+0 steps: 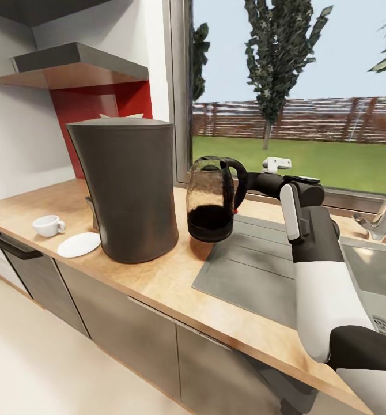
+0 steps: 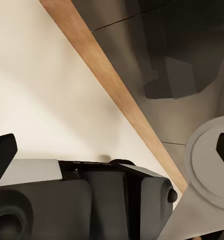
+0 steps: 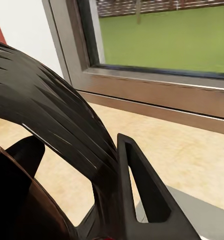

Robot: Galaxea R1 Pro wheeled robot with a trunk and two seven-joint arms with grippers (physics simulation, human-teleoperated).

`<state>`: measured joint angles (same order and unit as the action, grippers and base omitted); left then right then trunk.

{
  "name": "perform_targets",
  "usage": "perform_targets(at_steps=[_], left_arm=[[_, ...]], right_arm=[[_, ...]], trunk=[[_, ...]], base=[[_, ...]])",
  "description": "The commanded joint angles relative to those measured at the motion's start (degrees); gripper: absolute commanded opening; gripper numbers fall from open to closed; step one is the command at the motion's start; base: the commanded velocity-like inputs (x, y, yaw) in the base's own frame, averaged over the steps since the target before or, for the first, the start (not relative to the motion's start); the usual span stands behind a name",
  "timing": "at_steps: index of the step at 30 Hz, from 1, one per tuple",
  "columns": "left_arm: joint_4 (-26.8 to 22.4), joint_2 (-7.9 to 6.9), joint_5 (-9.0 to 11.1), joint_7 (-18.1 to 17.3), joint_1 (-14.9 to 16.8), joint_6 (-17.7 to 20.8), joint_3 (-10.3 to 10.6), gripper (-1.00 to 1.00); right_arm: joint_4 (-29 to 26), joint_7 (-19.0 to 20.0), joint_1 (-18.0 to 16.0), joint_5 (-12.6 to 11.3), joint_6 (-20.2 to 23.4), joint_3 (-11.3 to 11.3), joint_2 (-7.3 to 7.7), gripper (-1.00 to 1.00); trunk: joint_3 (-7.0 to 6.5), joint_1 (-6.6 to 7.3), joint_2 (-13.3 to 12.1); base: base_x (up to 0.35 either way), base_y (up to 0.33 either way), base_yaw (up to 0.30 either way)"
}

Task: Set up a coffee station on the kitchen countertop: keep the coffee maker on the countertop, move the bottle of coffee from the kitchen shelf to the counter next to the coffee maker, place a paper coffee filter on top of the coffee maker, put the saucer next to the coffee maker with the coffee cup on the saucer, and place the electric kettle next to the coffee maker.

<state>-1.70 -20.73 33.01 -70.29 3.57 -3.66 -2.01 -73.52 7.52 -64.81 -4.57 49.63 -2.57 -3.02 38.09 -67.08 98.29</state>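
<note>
The tall dark grey coffee maker stands on the wooden countertop. A pale edge, perhaps the paper filter, peeks over its top. Right beside it is the glass electric kettle with its black base, at the border of the counter and the sink drainboard; I cannot tell if it rests or hovers. My right gripper is shut on the kettle's black handle, one finger lying along it. The white saucer lies left of the coffee maker, and the white coffee cup stands beside it on the counter. My left gripper hangs open over the floor.
A grey sink drainboard and a basin with a tap lie to the right. The window frame rises behind the kettle. A shelf hangs over the red wall panel. Cabinet fronts sit below the counter edge.
</note>
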Motion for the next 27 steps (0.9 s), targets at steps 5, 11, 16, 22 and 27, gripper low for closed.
perform_targets(at_steps=[5,11,16,22,27], left_arm=[[0.03,-0.01,-0.23,-0.11,0.03,-0.38,-0.19,1.0],[0.03,0.0,-0.23,-0.11,0.03,-0.38,-0.19,1.0],[0.03,0.07,-0.23,-0.11,0.03,-0.38,-0.19,1.0],[0.03,0.05,-0.23,-0.11,0.03,-0.38,-0.19,1.0],[0.03,0.06,-0.23,-0.11,0.03,-0.38,-0.19,1.0]], right_arm=[[-0.05,-0.05,-0.05,-0.62,0.29,-0.17,-0.05,-1.0],[-0.05,-0.05,-0.05,-0.62,0.29,-0.16,-0.06,-1.0],[-0.05,-0.05,-0.05,-0.61,0.29,-0.16,-0.05,-1.0],[-0.05,-0.05,-0.05,-0.61,0.29,-0.16,-0.05,-1.0],[-0.05,-0.05,-0.05,-0.61,0.29,-0.23,-0.05,-1.0]], trunk=[[0.77,-0.87,1.63],[1.31,-1.53,2.84],[2.03,-2.41,4.44],[2.57,-3.07,5.64],[2.75,-3.29,6.05]], base=[[0.0,0.0,0.0],[0.0,0.0,0.0],[0.0,0.0,0.0],[0.0,0.0,0.0],[0.0,0.0,0.0]])
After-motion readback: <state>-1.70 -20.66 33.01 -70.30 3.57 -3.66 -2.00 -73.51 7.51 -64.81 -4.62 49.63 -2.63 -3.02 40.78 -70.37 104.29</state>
